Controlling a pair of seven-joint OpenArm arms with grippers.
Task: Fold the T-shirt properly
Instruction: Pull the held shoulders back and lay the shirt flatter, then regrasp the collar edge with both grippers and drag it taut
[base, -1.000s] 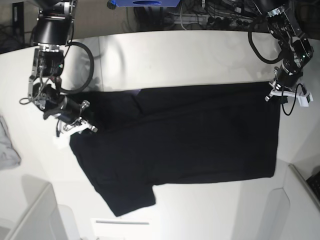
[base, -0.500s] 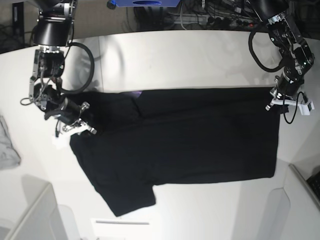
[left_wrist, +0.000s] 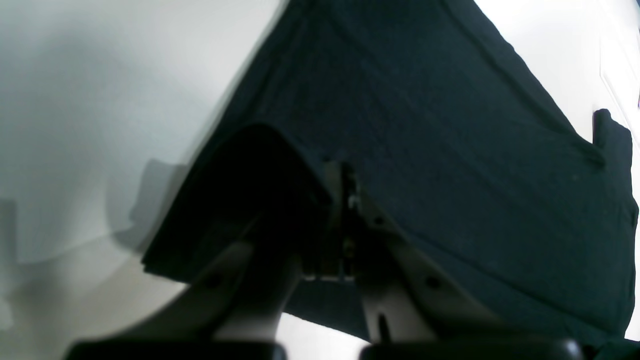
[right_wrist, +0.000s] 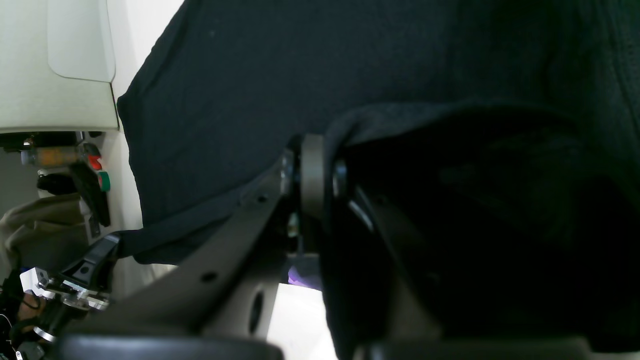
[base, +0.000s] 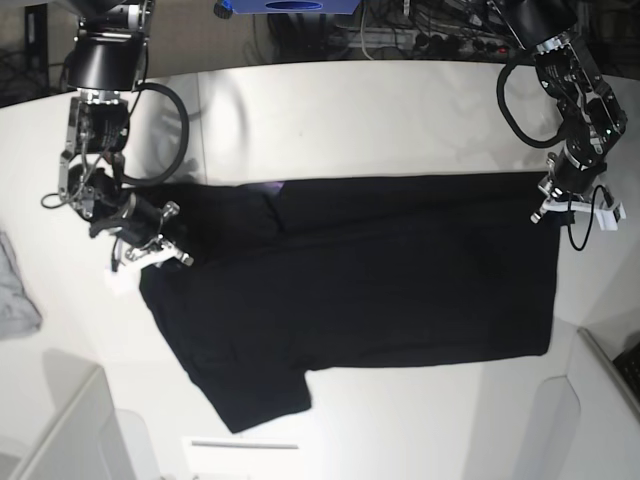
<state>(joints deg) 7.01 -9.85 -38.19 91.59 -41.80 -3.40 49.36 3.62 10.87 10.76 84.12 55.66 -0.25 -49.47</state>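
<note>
both arms are pinching the t-shirt (base: 380, 270), right gripper (base: 150, 255) at nine o'clock, left gripper (base: 552, 208) at three, and should be letting go together.

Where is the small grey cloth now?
In the base view the grey cloth lies at the table's left edge, apart from the black T-shirt.

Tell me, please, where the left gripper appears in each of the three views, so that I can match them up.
Base view: the left gripper is at the right edge, shut on the T-shirt corner.
Left wrist view: bottom centre, fingers pinching a raised fold of the cloth.
Right wrist view: not in it; that one shows the right gripper.
Shared landmark: the T-shirt on the white table.
</note>
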